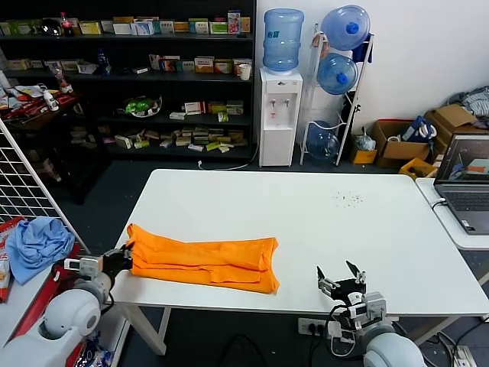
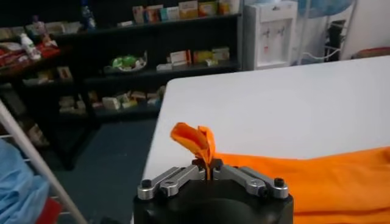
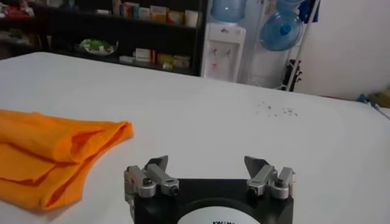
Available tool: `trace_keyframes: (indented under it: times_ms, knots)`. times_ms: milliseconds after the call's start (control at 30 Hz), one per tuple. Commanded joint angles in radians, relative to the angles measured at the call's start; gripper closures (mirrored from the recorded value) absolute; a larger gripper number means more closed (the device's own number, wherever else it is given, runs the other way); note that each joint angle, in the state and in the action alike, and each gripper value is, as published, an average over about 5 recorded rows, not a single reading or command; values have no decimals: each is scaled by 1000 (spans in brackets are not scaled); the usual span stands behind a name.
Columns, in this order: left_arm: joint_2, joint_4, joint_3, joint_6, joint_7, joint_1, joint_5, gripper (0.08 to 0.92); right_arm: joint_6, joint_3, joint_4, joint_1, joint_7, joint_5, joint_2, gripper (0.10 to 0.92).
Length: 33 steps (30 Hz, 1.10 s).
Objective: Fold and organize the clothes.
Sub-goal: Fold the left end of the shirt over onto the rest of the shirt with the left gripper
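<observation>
Pinching only a thin corner of the shirt (image 1: 202, 264), which lies folded long near the table's (image 1: 306, 222) front-left edge, the left gripper (image 2: 208, 168) could lose the cloth if pulled hard, while the right gripper (image 1: 341, 277) waits spread apart, well clear.

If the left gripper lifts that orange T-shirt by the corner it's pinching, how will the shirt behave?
Likely floppy: the orange T-shirt lies in soft folds, and its pinched corner curls limply above the left gripper. Lifted by that corner, the layers would probably sag and unfold. It looks thin, so probably light, dragging across the white table rather than sliding as one piece.
</observation>
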Motion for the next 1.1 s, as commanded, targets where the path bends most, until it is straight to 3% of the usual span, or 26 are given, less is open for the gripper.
trace_keyframes:
  times_ms: [33,700,900,1100]
  knots:
    - [-190,-205,169,15,-61,-1,-6,878,30,21,-25,1,7,-33,17,203]
    - [-451,-91,391,5,-61,-118,75,878,24,35,-42,1,17,-34,42,203]
    - [-501,-30,427,-88,-24,-121,133,878,21,26,-46,13,18,-32,45,203]
    - [-519,-13,418,-199,-19,-124,81,753,18,12,-47,24,20,-32,54,203]
